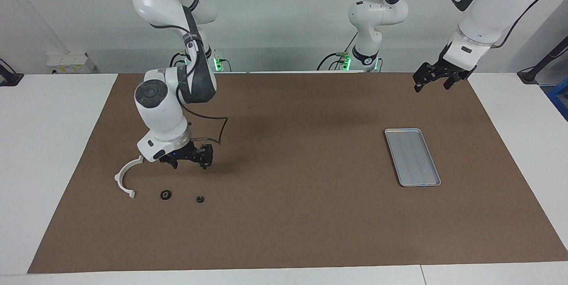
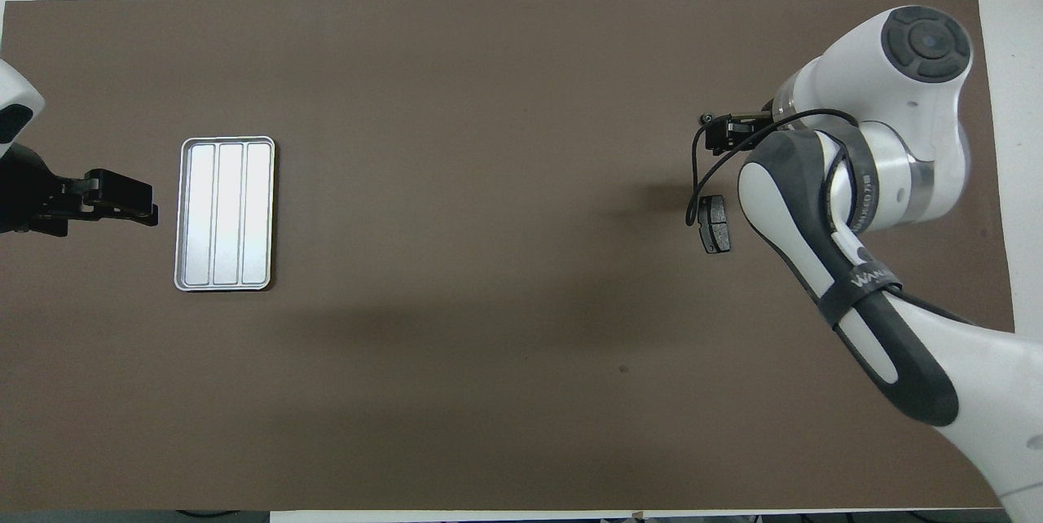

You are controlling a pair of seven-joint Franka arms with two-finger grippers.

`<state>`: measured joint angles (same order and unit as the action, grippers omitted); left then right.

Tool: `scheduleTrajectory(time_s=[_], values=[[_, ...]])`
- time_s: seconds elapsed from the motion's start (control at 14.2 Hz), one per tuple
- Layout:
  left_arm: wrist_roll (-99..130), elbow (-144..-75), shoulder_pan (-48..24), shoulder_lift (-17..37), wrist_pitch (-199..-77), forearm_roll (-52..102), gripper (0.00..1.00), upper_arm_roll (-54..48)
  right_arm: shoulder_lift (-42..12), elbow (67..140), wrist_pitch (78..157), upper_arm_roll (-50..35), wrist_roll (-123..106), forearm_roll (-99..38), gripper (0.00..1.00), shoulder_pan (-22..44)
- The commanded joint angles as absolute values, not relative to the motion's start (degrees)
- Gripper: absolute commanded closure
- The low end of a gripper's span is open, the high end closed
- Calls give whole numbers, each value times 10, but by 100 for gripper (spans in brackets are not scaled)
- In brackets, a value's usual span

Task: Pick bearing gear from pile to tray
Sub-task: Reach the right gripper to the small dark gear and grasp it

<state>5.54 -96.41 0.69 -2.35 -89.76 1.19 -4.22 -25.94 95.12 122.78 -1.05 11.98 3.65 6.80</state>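
The pile lies toward the right arm's end of the table. It holds a white curved arc, a larger black round piece and a smaller black round piece. Which of the round pieces is the bearing gear I cannot tell. My right gripper hangs open and empty low over the pile, hiding both dark pads in the facing view. From overhead one pad shows. The silver tray lies bare toward the left arm's end. My left gripper waits open beside it.
A brown mat covers most of the white table. The right arm's forearm and cable cover the arc, the larger round piece and one pad from overhead.
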Motion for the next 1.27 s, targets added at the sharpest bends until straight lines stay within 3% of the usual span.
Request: scheduleTrajectory(time_s=[0.0, 0.28, 0.92, 1.2], values=[[55, -971, 6, -34, -891, 6, 0, -42, -343, 846, 1202, -12, 145, 54, 0, 71], [55, -971, 6, -34, -891, 6, 0, -42, -423, 744, 1173, -13, 198, 56, 0, 80], [55, -971, 6, -34, -891, 6, 0, -42, -439, 747, 1173, -12, 248, 58, 1, 81], [56, -971, 6, -34, -891, 6, 0, -42, -436, 748, 1167, -13, 249, 49, 21, 75]])
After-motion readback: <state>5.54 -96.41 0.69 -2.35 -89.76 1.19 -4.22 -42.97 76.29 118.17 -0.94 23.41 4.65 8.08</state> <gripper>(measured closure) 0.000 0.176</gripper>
